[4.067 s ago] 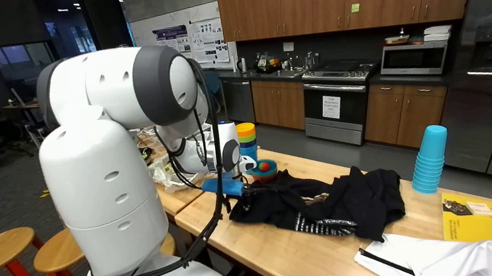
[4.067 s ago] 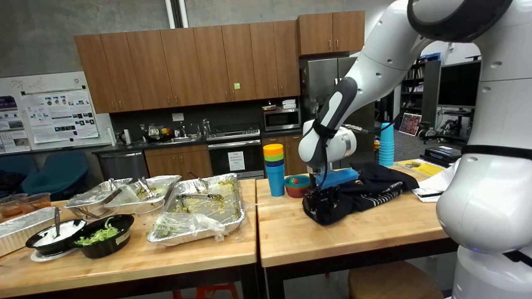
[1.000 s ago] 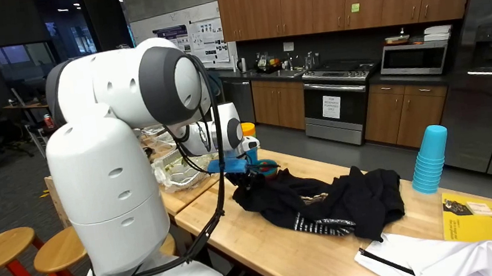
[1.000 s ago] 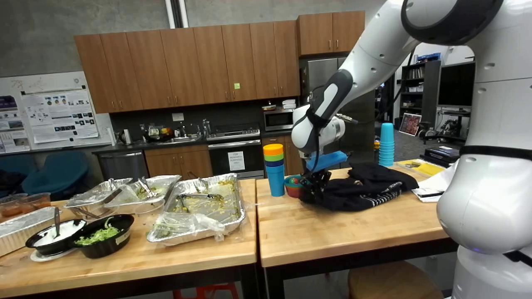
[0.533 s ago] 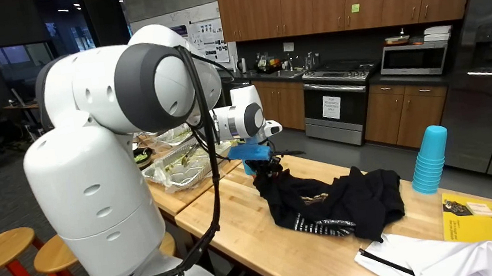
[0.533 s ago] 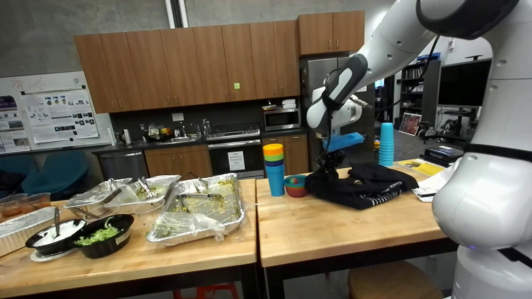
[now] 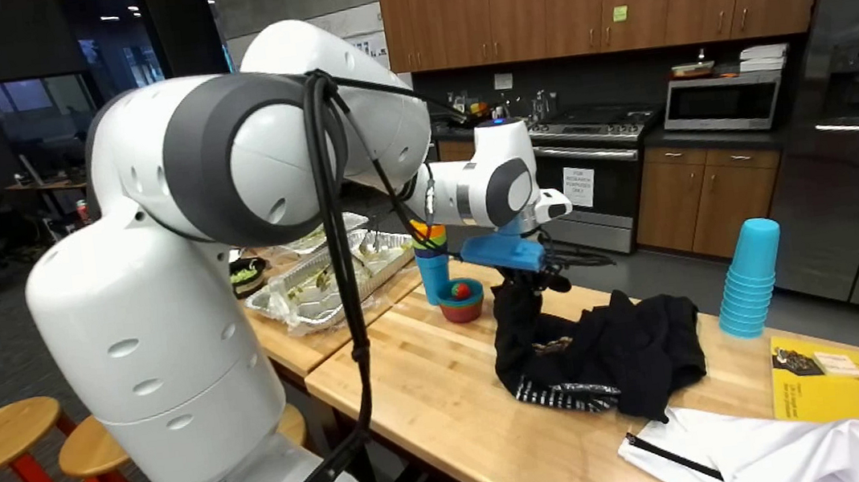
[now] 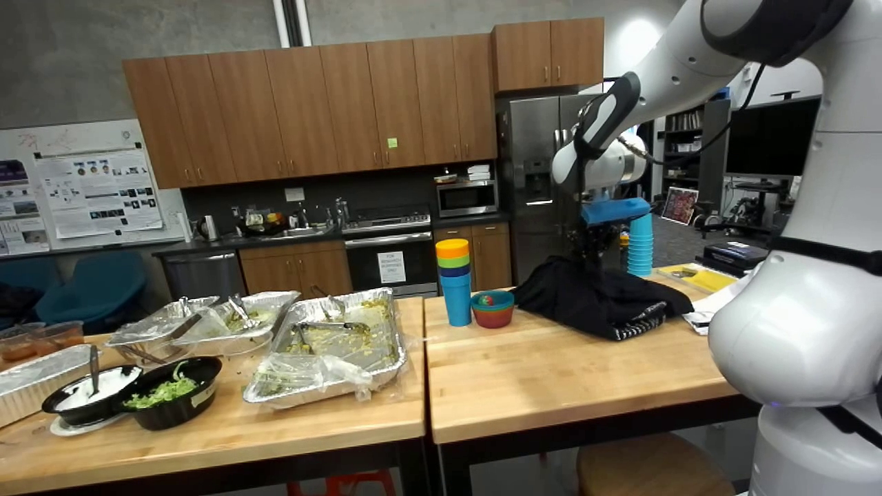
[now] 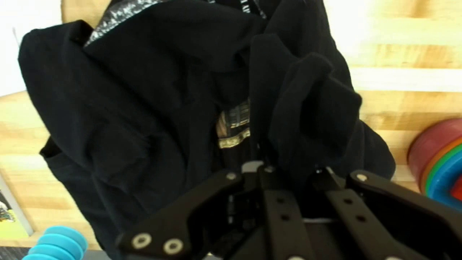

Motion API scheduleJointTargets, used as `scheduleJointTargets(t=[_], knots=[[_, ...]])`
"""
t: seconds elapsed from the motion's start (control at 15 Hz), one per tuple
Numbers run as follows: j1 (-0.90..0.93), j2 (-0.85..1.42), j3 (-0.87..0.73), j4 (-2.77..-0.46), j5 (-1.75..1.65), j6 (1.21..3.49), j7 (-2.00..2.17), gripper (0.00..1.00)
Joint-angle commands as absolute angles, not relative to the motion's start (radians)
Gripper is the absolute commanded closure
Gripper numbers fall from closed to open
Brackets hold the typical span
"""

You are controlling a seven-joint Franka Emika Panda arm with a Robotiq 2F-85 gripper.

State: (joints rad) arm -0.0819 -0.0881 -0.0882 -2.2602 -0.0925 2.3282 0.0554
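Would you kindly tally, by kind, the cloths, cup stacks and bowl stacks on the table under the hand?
Cloths: 2 (black cloth, white cloth)
Cup stacks: 2 (multicolour stack, light blue stack)
Bowl stacks: 1
Total: 5

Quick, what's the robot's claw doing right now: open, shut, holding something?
Gripper: closed, holding a fold of the black garment.

Black top (image 7: pixel 612 353): soft, crumpled, with white marks and a shiny silver strip
Held end (image 7: pixel 514 320): pinched in the jaws, up off the wooden tabletop (image 7: pixel 447 393)
Rest of top: lies in a messy heap on the wood
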Motion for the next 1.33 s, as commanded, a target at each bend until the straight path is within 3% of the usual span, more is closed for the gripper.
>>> scheduleJointTargets(t=[0.0, 1.27], knots=[[-0.123, -0.074, -0.131, -2.203, -0.056, 2.3, 0.014, 0.97], [-0.28, 0.229, -0.268, -1.919, -0.052, 2.272, 0.028, 0.97]])
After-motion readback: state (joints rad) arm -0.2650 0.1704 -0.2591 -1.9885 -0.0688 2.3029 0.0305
